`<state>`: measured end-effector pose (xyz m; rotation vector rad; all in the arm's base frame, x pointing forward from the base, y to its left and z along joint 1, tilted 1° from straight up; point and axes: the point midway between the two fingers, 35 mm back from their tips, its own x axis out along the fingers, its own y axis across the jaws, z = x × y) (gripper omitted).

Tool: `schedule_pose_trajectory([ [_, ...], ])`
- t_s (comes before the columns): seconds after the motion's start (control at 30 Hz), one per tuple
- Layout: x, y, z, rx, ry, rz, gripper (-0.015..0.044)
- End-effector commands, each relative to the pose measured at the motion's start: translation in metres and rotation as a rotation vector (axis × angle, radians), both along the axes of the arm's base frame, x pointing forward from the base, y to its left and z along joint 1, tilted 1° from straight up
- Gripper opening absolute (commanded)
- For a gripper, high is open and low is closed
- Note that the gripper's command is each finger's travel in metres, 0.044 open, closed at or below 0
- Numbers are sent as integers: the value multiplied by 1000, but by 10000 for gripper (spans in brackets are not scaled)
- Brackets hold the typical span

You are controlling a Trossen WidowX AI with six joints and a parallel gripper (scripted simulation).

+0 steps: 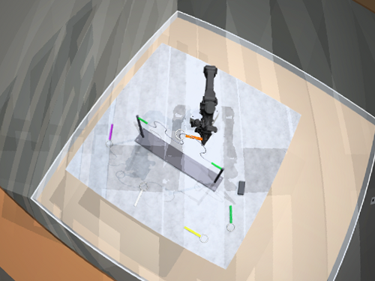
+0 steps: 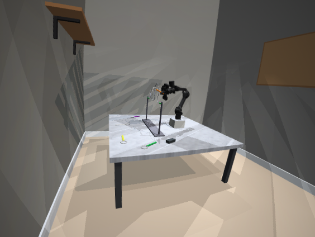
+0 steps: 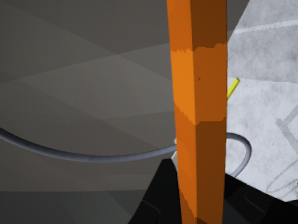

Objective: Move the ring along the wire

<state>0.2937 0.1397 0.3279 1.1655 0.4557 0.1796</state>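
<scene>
Black parallel-jaw end effector is clamping the orange faceted handle, likely keeping fingers off the thin grey curved wire. Pale round ring is sitting mid-span, between 2 black upright posts. Threading and clearance: can't tell; wrist view is cropping the ring out.

Wire crowds the pincer

The wire bends closely around the pincer, leaving little room there. Two posts bar the wire's ends. Above the wire, the space is open. Down on the counter, the black block lies well below it, beyond one post.
</scene>
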Motion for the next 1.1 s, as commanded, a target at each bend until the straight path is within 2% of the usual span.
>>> schedule_pose_trajectory([
  [0.0,1,0,3,-39,-9,-2,-150],
  [1.07,1,-7,-8,-388,-11,-12,-150],
])
